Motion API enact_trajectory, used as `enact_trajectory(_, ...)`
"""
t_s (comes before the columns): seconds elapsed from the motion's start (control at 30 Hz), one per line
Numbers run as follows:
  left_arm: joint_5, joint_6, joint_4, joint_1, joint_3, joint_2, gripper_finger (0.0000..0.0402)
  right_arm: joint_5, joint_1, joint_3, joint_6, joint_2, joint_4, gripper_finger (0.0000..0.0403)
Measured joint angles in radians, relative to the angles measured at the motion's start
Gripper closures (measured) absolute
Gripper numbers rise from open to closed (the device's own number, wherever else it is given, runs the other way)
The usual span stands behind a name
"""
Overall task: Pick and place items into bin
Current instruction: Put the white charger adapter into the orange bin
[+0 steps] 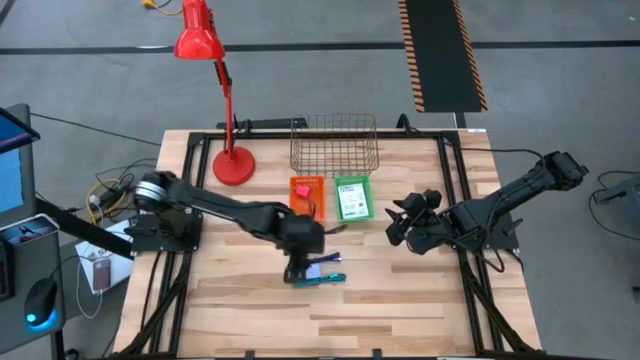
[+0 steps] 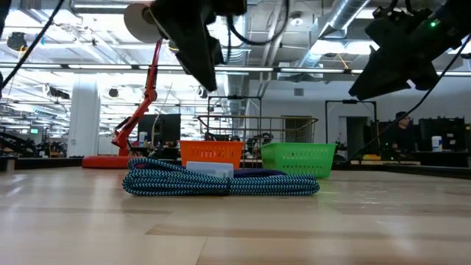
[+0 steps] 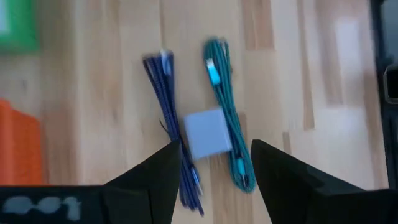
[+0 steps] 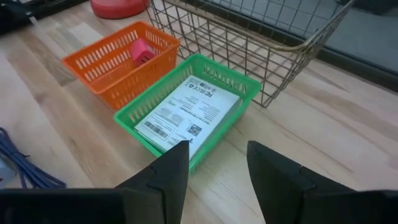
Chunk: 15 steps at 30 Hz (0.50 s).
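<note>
- Your left end effector [image 3: 214, 171] hangs open and empty above the white card [image 3: 206, 132], between the purple cable [image 3: 168, 118] and the teal cable [image 3: 225, 106].
- Your right end effector [image 4: 217, 165] is open, empty, near the green basket [image 4: 149, 134].

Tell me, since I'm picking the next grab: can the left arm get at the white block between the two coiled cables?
Probably yes. The left gripper hovers right above the white block, fingers open, nothing covering it. The purple cable and teal cable flank it closely, so the fingers may catch them.

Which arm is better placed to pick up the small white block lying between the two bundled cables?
Left. Its open pincer hangs directly over the white block; the right pincer faces the green basket.
</note>
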<state>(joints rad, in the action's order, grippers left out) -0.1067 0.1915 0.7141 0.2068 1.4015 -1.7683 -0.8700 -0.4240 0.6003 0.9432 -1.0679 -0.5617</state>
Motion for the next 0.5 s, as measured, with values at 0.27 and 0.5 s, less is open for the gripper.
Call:
enact_trajectory(0.27, -0.013, 0.036, 0.21, 0.0, 0.221, -0.195, 0.0219, 0.0, -0.002, 0.0, -0.001, 0.0, -0.014, 0.025)
enact_trajectory(0.5, -0.007, 0.082, 0.208, 0.004, 0.228, -0.214, 0.0219, -0.012, -0.001, 0.0, -0.008, 0.0, -0.036, 0.0248)
